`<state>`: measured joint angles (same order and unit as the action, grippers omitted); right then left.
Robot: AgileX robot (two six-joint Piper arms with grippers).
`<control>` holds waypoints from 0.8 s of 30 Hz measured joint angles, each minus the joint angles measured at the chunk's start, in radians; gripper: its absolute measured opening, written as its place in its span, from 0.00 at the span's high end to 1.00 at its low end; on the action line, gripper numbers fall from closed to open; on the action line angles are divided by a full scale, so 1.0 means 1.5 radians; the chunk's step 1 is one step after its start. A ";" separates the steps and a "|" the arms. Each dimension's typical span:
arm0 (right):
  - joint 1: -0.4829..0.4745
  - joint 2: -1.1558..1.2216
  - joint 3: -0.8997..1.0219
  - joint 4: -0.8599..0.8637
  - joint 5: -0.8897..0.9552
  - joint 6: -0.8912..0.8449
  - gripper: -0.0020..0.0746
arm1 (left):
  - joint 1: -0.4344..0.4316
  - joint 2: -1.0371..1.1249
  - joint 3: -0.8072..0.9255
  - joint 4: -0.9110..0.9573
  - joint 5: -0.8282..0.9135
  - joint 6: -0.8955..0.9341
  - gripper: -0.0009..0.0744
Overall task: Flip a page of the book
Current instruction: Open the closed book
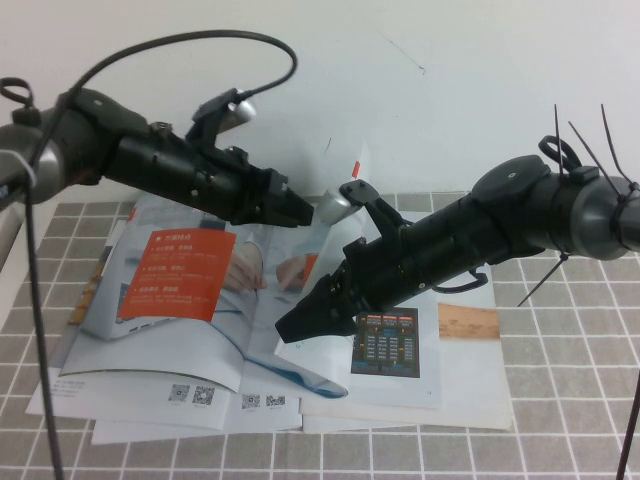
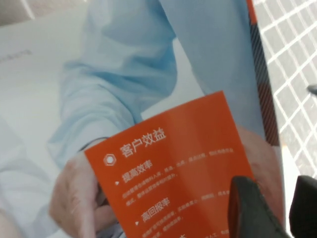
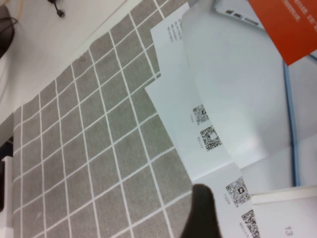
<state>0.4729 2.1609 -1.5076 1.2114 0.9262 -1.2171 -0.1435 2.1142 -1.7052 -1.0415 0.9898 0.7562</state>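
Note:
The book (image 1: 200, 340) lies open on the checkered cloth, its left page showing a laptop and an orange panel (image 1: 180, 275). The page (image 1: 262, 262) with the blue-shirted person rises from the spine; it fills the left wrist view (image 2: 148, 74) with its orange text panel (image 2: 178, 163). My left gripper (image 1: 305, 212) is at the book's far edge near the spine. Its fingers (image 2: 247, 208) are at the page's outer edge, and the gripper (image 2: 275, 181) is part open, not yet shut on it. My right gripper (image 1: 285, 327) hovers open over the book's lower middle; one fingertip shows in the right wrist view (image 3: 200, 198).
White sheets with QR codes (image 1: 190, 395) stick out under the book's near edge and show in the right wrist view (image 3: 208, 134). A brochure with a tan band (image 1: 470, 322) lies to the right. Grey checkered cloth (image 1: 560, 400) surrounds them. A white wall stands behind.

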 joint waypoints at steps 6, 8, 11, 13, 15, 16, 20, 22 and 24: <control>0.000 0.000 0.000 0.000 0.001 0.000 0.32 | -0.028 0.043 -0.044 0.028 0.027 -0.013 0.74; 0.000 0.000 0.000 0.000 0.003 0.000 0.32 | -0.032 0.052 -0.052 0.032 0.035 -0.015 0.74; 0.000 0.000 0.000 0.000 0.003 0.000 0.32 | -0.032 0.056 -0.058 0.038 0.038 -0.018 0.74; 0.000 0.000 0.000 -0.001 0.003 0.000 0.32 | -0.032 0.056 -0.059 0.041 0.036 -0.018 0.74; 0.000 0.000 0.000 -0.003 0.004 0.000 0.33 | -0.032 0.056 -0.062 0.041 0.036 -0.019 0.74; 0.000 0.000 0.000 -0.003 0.004 0.000 0.33 | -0.032 0.056 -0.064 0.041 0.036 -0.019 0.74; 0.000 0.000 0.000 -0.005 0.004 0.000 0.33 | -0.032 0.056 -0.065 0.031 0.039 -0.019 0.74; 0.000 0.000 0.000 -0.005 0.004 0.000 0.33 | -0.032 0.056 -0.068 0.027 0.044 -0.019 0.74; 0.000 0.000 0.000 -0.005 0.004 0.000 0.33 | -0.032 0.056 -0.078 0.026 0.052 -0.022 0.74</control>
<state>0.4729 2.1609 -1.5076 1.2035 0.9324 -1.2171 -0.1922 2.1986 -1.8224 -1.0033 1.0675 0.7233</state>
